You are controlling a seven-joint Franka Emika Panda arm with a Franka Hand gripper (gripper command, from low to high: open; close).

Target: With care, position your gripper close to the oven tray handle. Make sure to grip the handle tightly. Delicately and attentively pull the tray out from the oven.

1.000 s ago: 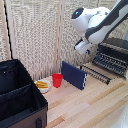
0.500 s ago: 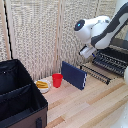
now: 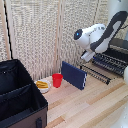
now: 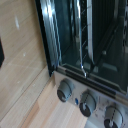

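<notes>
The oven (image 3: 119,50) stands at the exterior view's right with its front open. The dark wire tray (image 3: 112,63) lies inside it. The tray's handle cannot be told apart there. My gripper (image 3: 86,56) hangs at the end of the white arm, just off the oven's front and apart from the tray. Its fingers are open. The wrist view shows the oven's silvery frame (image 4: 49,35), thin tray bars (image 4: 82,35) inside, and no fingers.
Three control knobs (image 4: 88,101) sit on the oven's front panel. An upright navy slab (image 3: 73,75), a red cup (image 3: 57,80) and a plate with yellow food (image 3: 43,85) stand on the wooden table. A large black fabric case (image 3: 17,95) is at the exterior view's left.
The arm has come down and the gripper has sunk lower in front of the oven. Nothing else has moved.
</notes>
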